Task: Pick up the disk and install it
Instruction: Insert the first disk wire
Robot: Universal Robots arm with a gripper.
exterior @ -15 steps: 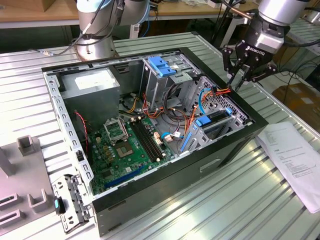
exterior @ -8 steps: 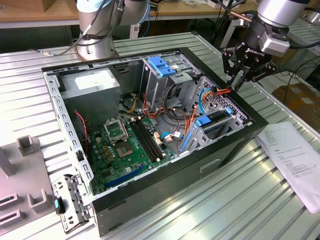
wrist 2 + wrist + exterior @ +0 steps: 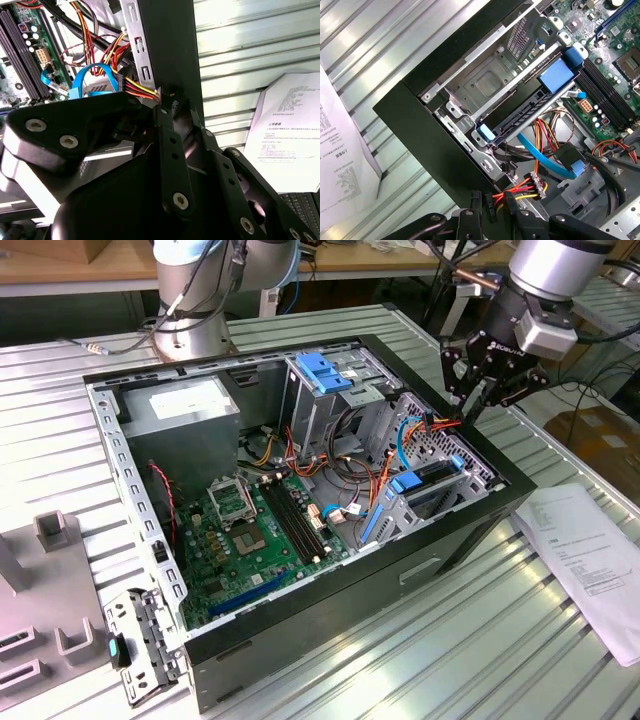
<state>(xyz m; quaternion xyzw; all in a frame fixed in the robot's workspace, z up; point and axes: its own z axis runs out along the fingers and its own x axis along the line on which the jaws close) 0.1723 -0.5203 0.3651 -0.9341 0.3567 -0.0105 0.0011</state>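
The disk (image 3: 428,483) sits on edge in the grey metal bay at the near right corner of the open computer case (image 3: 470,535). Bright blue carrier rails frame it. In the first wrist view the disk (image 3: 554,79) lies in the bay slot beside a perforated metal plate. My gripper (image 3: 470,412) hangs over the case's right wall, behind and above the disk and apart from it. In both wrist views its black fingers (image 3: 169,135) close at their tips on a black power connector (image 3: 492,209) with red, yellow and black wires.
A grey drive cage with a blue handle (image 3: 322,368) stands at the back of the case. The motherboard (image 3: 250,530) lies on its floor. Loose cables (image 3: 350,430) cross between them, and a blue data cable (image 3: 545,160) runs there too. A printed sheet (image 3: 590,550) lies on the ribbed table, right.
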